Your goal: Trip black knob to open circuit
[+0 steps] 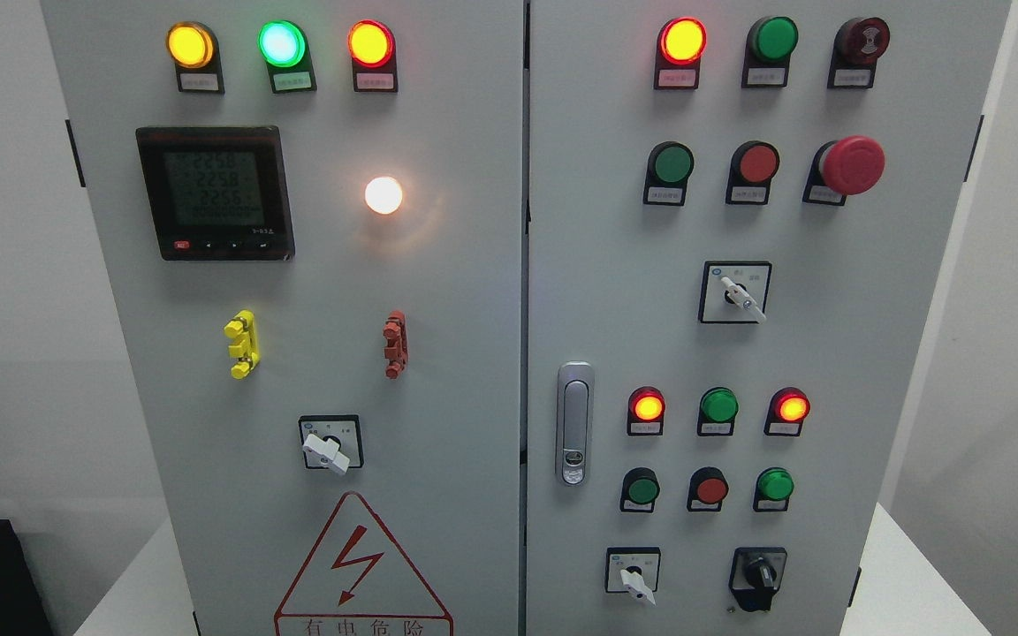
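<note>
Head view: neither of my hands visible, so grip state unknown.
Reach not begun; next, turn black rotary knob [758, 576] on grey steel cabinet [871, 353].

One black knob [758, 575], three white selector switches [326, 451], one red mushroom button [851, 164], one digital meter [215, 192], one door handle [574, 422], two cabinet doors [438, 353].

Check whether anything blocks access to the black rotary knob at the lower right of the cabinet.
Nothing visible does. The black rotary knob sits exposed on the grey cabinet door, with only a white-handled selector switch apart to its left. Neither hand is in view.
</note>
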